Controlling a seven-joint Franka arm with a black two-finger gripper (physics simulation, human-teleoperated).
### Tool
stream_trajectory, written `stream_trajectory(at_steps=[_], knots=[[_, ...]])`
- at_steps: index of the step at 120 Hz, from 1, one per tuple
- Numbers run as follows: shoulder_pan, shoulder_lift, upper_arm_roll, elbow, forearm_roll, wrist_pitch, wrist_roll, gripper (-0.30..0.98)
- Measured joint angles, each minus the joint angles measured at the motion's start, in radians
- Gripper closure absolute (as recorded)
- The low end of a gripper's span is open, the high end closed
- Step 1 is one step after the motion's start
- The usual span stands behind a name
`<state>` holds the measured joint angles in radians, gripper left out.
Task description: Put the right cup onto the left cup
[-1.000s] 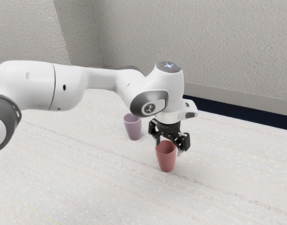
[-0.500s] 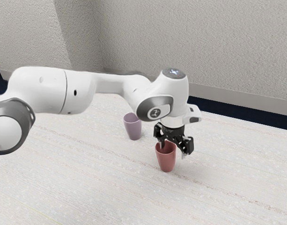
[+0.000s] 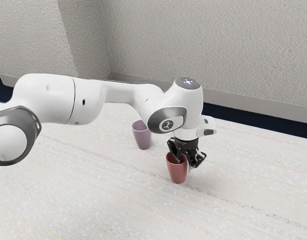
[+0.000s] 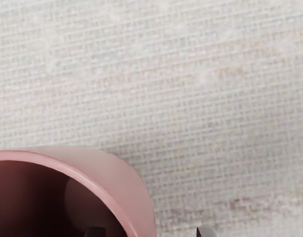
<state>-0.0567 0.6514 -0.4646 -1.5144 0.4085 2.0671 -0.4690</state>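
My gripper (image 3: pixel 186 162) is at the red cup (image 3: pixel 178 171), straddling its rim on the exterior view's right side. One finger reaches inside the cup and the other is outside. In the wrist view, the fingertips of the gripper (image 4: pixel 151 233) stand apart with the wall of the pinkish-red cup (image 4: pixel 136 197) between them; space shows beside the wall, so the gripper is partly narrowed but open. The red cup stands upright. The purple cup (image 3: pixel 142 135) is upright too, separate from it, toward the exterior view's left and farther back.
Both cups stand on the pale, streaked table (image 3: pixel 103 195). A textured grey wall (image 3: pixel 243 55) rises behind it, with a dark band (image 3: pixel 263 125) along its foot. My arm extends above the table from the exterior view's left.
My hand has moved toward the exterior view's right and lower, and the gripper's fingers have drawn closer together around the red cup's wall. Both cups have stayed put.
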Motion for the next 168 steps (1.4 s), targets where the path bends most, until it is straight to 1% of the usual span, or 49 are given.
stream_trajectory(at_steps=[9, 18, 40, 72, 116, 155, 168], knots=[[0.0, 0.0, 0.0, 0.0, 0.003, 0.0, 0.0, 0.61], [-0.001, -0.001, 0.0, 0.0, 0.005, 0.001, -0.001, 0.67], [-0.001, -0.001, 0.0, -0.001, 0.007, 0.002, -0.002, 0.74], [-0.002, -0.012, 0.0, -0.002, 0.012, 0.001, -0.008, 0.77], [-0.002, -0.114, 0.0, -0.012, 0.003, -0.028, -0.016, 0.78], [0.008, -0.222, 0.012, -0.011, -0.024, -0.118, -0.015, 0.78], [0.013, -0.244, 0.048, -0.01, -0.048, -0.14, -0.005, 0.78]])
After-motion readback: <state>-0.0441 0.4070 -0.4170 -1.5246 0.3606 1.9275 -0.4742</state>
